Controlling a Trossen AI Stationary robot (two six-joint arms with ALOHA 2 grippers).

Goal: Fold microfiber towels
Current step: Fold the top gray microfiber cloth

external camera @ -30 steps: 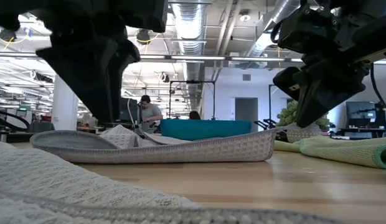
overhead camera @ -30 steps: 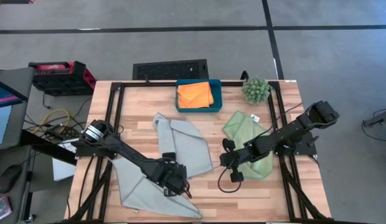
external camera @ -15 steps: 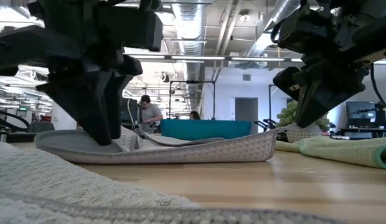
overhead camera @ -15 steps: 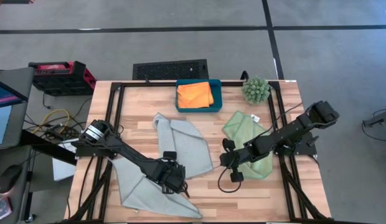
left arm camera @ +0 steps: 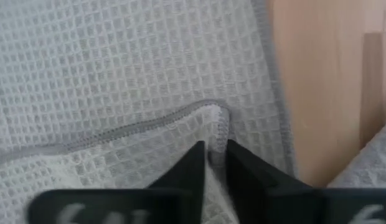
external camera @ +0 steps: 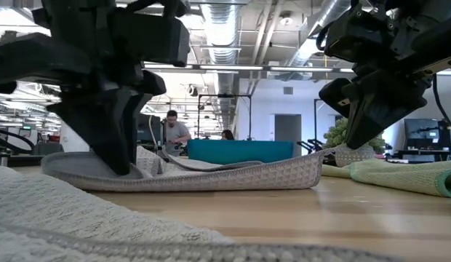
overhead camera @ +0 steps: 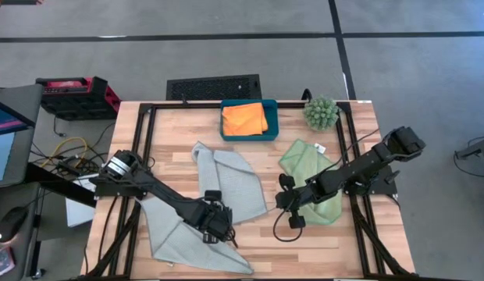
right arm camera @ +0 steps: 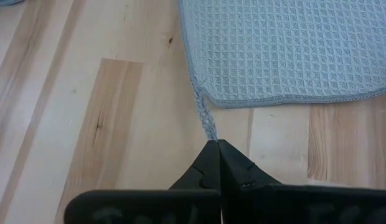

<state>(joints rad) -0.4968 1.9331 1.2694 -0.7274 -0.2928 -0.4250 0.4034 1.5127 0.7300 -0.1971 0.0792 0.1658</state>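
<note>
Now, from above, the left tool sits low on the near-left part of the counter, at the near edge of the middle grey towel, where it meets a second grey towel that spreads toward the near-left corner. The right tool hangs at the middle towel's right corner, just beside the green towel, which lies crumpled to the right. An orange towel rests folded in the teal tray at the far side. I judge the step to be the grasp on the grey towel before its first fold.

At counter height, the left tool is closing on a corner at the grey towel's left end, while the right tool holds the opposite corner raised, so the cloth sags between them.

Past the left wrist, the dark fingers stand narrowly apart, astride a stitched corner of the waffle-weave towel; they look nearly clenched on it, though I cannot tell whether the pinch is complete.

Past the right wrist, the right tool is clenched on a thin corner tip of the grey towel, which spreads flat beyond over bare wood.

The next move, as I judge it, calls for both tools to lift their corners together and carry them across the cloth evenly, keeping the hem from slipping out of either pinch.
</note>
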